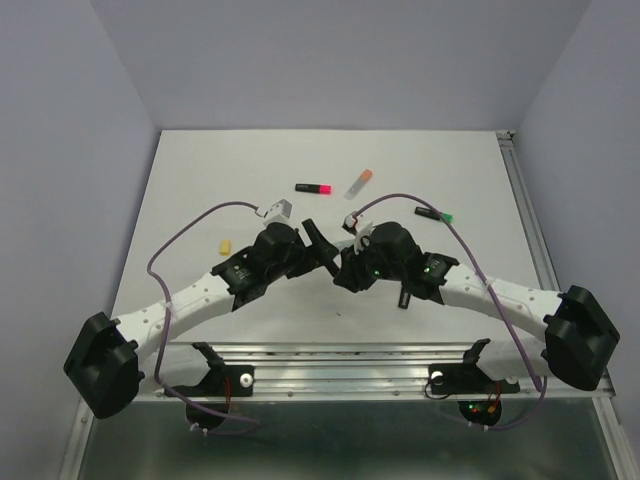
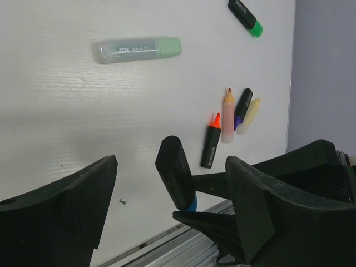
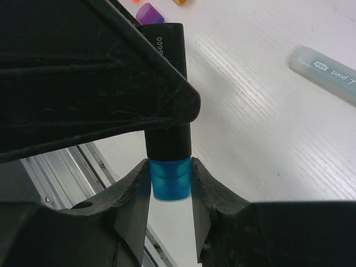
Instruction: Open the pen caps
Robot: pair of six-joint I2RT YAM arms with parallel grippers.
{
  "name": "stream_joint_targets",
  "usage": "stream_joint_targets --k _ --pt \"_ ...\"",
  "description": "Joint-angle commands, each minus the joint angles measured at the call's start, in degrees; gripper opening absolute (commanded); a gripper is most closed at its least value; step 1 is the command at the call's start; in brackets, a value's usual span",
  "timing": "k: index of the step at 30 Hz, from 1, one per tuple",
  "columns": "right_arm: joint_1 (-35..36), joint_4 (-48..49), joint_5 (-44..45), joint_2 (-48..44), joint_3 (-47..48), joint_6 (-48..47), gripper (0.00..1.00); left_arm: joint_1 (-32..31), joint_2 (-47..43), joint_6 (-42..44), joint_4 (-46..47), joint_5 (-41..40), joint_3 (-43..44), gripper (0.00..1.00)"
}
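Note:
My right gripper (image 3: 171,168) is shut on the blue cap (image 3: 170,186) of a black highlighter pen (image 3: 169,142) and holds it above the table. In the left wrist view the same pen (image 2: 175,172) stands tilted between my left gripper's (image 2: 172,164) wide-open jaws, touching neither, with the blue cap (image 2: 191,203) at its lower end. In the top view the two grippers, left (image 1: 318,240) and right (image 1: 345,265), meet at mid-table and hide the pen. The cap sits on the barrel.
A yellow cap (image 1: 225,246) lies at the left. Behind lie a black pen with a pink tip (image 1: 314,187), a pale pen with an orange cap (image 1: 359,183) and a black pen with a green cap (image 1: 435,213). A pale green-capped pen (image 2: 137,50) and several uncapped pens (image 2: 228,117) lie nearby. A purple cap (image 3: 149,13) sits on a black pen.

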Motion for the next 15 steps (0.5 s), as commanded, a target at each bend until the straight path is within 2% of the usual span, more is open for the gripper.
stream_joint_targets --k 1,7,9,15 --pt "0.8 3.8 1.0 -1.5 2.1 1.9 0.15 -1.2 1.8 -0.6 1.9 -3.0 3.5 0.88" --pt "1.0 3.8 3.6 -0.7 3.4 3.8 0.15 -2.7 3.2 -1.9 2.0 -2.9 4.3 0.67" --pt "1.1 5.9 3.7 -0.2 3.5 3.6 0.15 -3.4 3.6 -2.4 2.0 -2.7 4.5 0.66" --pt "1.2 7.9 3.2 -1.0 3.3 4.0 0.15 -3.7 4.7 -2.7 2.0 -2.9 4.4 0.54"
